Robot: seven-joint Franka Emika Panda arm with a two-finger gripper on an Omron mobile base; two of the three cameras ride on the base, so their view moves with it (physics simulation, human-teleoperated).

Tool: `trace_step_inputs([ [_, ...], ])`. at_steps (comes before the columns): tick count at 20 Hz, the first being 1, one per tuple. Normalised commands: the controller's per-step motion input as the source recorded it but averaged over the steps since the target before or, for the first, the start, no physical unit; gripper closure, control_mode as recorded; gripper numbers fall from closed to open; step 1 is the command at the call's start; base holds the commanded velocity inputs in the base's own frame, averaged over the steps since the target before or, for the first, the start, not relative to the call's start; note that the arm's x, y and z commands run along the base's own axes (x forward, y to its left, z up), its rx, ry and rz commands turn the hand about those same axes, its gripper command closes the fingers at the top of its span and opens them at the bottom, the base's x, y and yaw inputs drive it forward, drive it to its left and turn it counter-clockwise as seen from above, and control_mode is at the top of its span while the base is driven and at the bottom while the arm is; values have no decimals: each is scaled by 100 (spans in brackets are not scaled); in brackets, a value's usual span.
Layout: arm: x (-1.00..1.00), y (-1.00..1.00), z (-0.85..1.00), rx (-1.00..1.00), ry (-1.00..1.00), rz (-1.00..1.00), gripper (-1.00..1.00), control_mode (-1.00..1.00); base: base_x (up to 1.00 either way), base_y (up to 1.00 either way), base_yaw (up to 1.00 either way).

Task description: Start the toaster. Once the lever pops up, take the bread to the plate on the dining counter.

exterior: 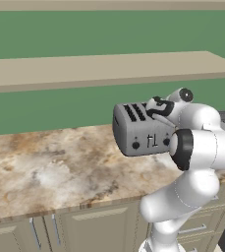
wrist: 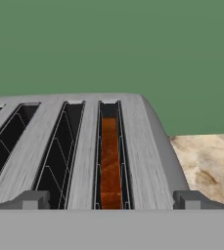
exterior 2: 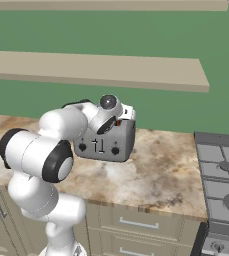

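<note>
Toaster [exterior: 142, 130] stands on the marbled bench [exterior: 45, 167], near the bench's back edge against the green wall, and the stove [exterior 2: 223, 175] lies off to the toaster's right along the same bench. Its front shows two black knobs and two small levers. The bread [wrist: 110, 163] sits down inside one slot of the toaster, the rightmost one in the hand view, its brown top edge showing between the wire guides; the slots beside it look dark and bare. The claw [wrist: 111, 199] hovers just above the toaster's top, at the end where the bread sits, with its two finger tips [wrist: 33, 200] spread wide apart, one on each side of the bread's slot, and nothing between them. From the base cameras the white arm bends over the toaster from the front, its wrist hiding part of the toaster's top.
</note>
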Motion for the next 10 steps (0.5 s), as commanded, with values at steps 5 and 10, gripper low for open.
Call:
trace_step_inputs([
  [5, 0, 0, 0, 0, 0, 0, -100, -100, 0, 0, 0],
  [10, 0, 0, 0, 0, 0, 0, -100, -100, 0, 0, 0],
])
